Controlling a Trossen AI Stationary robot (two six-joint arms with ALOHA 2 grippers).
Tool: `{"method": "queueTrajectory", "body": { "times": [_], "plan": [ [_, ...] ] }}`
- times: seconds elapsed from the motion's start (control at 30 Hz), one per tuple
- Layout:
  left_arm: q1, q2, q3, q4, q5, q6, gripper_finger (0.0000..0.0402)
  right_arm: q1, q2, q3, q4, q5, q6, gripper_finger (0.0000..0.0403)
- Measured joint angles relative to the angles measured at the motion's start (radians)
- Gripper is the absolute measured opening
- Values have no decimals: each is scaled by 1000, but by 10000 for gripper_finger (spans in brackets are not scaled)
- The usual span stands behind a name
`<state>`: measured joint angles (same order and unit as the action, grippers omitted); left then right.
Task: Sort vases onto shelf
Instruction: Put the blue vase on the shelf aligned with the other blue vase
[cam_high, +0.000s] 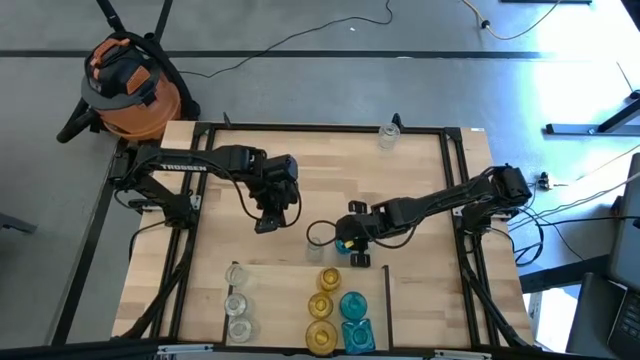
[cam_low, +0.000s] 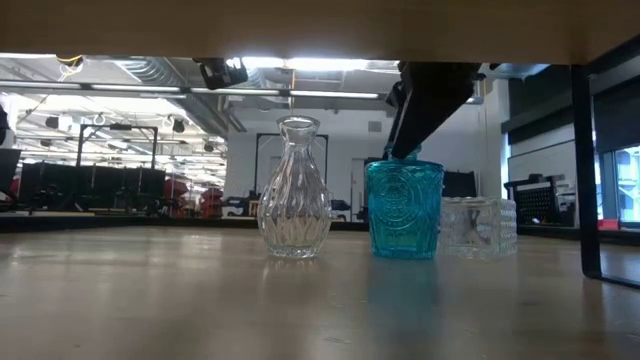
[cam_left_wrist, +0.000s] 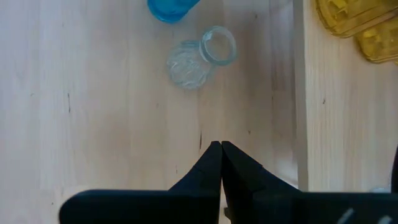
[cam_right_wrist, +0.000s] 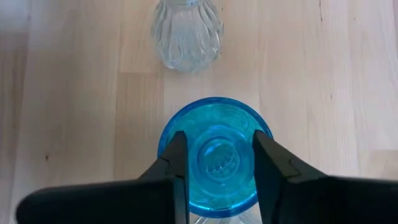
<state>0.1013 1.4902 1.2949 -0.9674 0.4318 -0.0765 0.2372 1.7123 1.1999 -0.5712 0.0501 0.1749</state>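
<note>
A teal-blue vase (cam_high: 346, 243) (cam_right_wrist: 214, 155) stands upright mid-table. My right gripper (cam_high: 347, 240) (cam_right_wrist: 217, 149) is over it, fingers apart and pointing down at its mouth (cam_low: 404, 162). Next to it a clear bulbous vase (cam_high: 320, 235) (cam_low: 295, 190) stands on its base. My left gripper (cam_high: 265, 226) (cam_left_wrist: 221, 146) hangs shut above bare wood to the left of both. On the shelf (cam_high: 280, 300) at the near edge stand clear vases (cam_high: 237, 300), amber-yellow vases (cam_high: 323, 305) and teal vases (cam_high: 354, 318). My right gripper comes at the teal vase from above, slanting down. One finger (cam_right_wrist: 177, 162) shows over each side of the rim (cam_right_wrist: 214, 102), with the vase's hollow visible between them. Whether the fingers touch the glass, I cannot tell. The vase stands on the table.
A square clear vase (cam_high: 388, 135) (cam_low: 480, 225) stands at the table's far edge. Black frame rails (cam_high: 180, 290) run along the table's sides and far edge. An orange shop vacuum (cam_high: 125, 85) sits on the floor beyond the far left corner.
</note>
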Motion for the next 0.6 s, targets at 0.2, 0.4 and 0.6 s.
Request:
{"method": "queueTrajectory", "body": {
  "times": [0.2, 0.4, 0.6],
  "plan": [
    [0, 0, 0, 28, 0, 0, 1, 5, -26, -4, -18, -16, 33, 83],
    [0, 0, 0, 67, 0, -10, 1, 6, -67, -4, -33, 27, 36, 83],
    [0, 0, 0, 98, 1, -47, 1, 5, -108, 13, -93, 39, 38, 83]
  ]
}}
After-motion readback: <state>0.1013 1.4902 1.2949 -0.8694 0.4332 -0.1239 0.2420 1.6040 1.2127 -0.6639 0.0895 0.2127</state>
